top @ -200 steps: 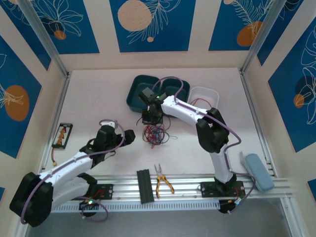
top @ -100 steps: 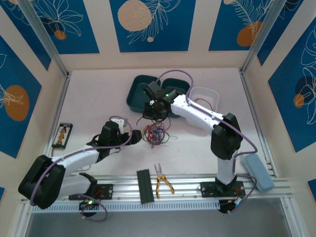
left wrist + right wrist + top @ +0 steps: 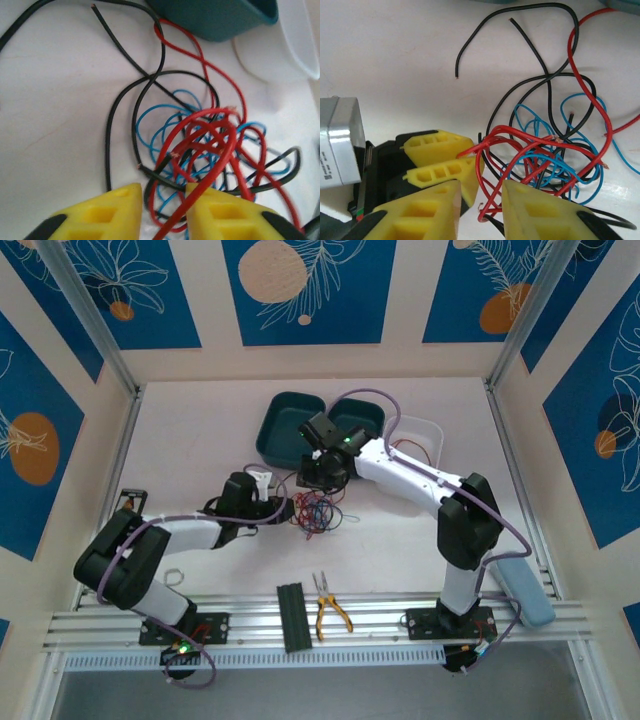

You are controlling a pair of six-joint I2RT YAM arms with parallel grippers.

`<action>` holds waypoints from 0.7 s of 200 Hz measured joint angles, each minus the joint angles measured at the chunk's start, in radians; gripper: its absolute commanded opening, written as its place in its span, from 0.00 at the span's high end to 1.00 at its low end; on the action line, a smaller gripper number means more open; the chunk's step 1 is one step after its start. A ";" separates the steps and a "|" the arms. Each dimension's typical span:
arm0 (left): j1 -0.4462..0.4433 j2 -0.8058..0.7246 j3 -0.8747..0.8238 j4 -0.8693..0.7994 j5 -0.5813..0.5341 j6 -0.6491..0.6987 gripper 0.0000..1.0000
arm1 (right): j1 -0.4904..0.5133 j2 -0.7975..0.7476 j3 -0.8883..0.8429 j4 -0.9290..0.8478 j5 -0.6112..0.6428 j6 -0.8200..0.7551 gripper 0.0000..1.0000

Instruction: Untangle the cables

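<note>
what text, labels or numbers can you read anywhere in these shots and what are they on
No text can be read in any view.
Silver box at the left edge of the right wrist view: a line of tiny print along its side, too small and blurred to read.
Blue wall panels: leaf and circle drawings, no words.

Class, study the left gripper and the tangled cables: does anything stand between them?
Nothing visible does. The left gripper sits open right at the edge of the cables, its yellow fingers straddling part of the tangle.
</note>
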 measured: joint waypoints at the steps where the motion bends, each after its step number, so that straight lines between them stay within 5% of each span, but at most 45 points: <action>1: 0.000 0.000 0.001 0.001 0.000 -0.006 0.94 | 0.000 -0.001 -0.001 0.000 0.001 0.002 0.67; 10: -0.001 -0.007 0.008 -0.001 0.004 0.000 1.00 | -0.002 -0.007 -0.011 0.004 0.001 0.002 0.65; 77: -0.002 -0.259 0.091 -0.231 -0.023 0.045 1.00 | -0.004 -0.040 -0.129 0.084 -0.023 -0.004 0.48; 140: -0.002 -0.298 0.129 -0.397 -0.041 0.056 1.00 | 0.020 -0.014 -0.156 0.177 -0.066 -0.003 0.43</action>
